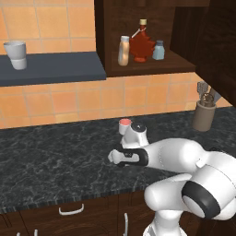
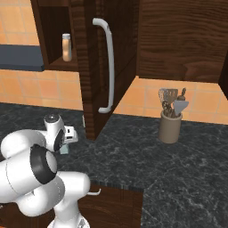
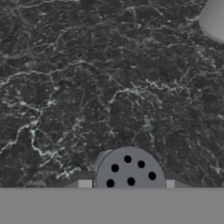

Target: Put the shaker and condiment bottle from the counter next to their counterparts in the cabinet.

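Directly under the tool sits the small pale blue-grey shaker with perforated grey cap, on the black marbled counter. Whether its fingers clamp it, I cannot tell. A shallow grip may let it slip when lifted.

Simulated kitchen, black marbled counter, orange tiled wall, wooden cabinet, utensil crock

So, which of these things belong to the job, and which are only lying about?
Job: shaker and red-lidded jar on the counter; tan bottle, red bottle and second shaker in the cabinet.
Lying about: utensil pot, cups on the shelf.
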Robot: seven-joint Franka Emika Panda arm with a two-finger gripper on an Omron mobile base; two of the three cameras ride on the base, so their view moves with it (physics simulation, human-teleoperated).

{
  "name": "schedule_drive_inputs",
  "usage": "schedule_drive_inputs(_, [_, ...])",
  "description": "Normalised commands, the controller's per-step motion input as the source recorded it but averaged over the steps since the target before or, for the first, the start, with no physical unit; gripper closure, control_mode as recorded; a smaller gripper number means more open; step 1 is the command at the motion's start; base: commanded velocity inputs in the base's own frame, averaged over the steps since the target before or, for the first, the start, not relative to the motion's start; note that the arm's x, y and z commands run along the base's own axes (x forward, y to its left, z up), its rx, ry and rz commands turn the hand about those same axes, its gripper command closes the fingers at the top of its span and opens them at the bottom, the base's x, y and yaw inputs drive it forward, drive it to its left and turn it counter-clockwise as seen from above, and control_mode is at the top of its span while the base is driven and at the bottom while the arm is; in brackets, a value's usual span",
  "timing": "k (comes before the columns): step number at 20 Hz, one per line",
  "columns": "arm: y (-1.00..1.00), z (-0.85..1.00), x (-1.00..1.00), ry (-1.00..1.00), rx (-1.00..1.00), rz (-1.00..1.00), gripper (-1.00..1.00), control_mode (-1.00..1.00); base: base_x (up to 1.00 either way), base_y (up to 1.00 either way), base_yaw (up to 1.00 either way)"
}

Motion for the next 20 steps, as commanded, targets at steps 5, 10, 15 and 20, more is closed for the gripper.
schedule_drive_inputs(5, [0.0, -0.01, 0.0, -0.05, 0.0, 0.0, 1.0, -1.0, 0.0, 0.0, 0.0])
schedule_drive_inputs(10, [0.0, 0.0, -0.01, -0.09, 0.0, 0.0, 1.0, -1.0, 0.0, 0.0, 0.0])
schedule_drive_inputs(15, [0.0, 0.11, -0.1, -0.13, 0.0, 0.0, 1.0, -1.0, 0.0, 0.0, 0.0])
schedule_drive_inputs(20, [-0.07, 0.38, -0.06, -0.07, 0.0, 0.0, 1.0, -1.0, 0.0, 0.0, 0.0])
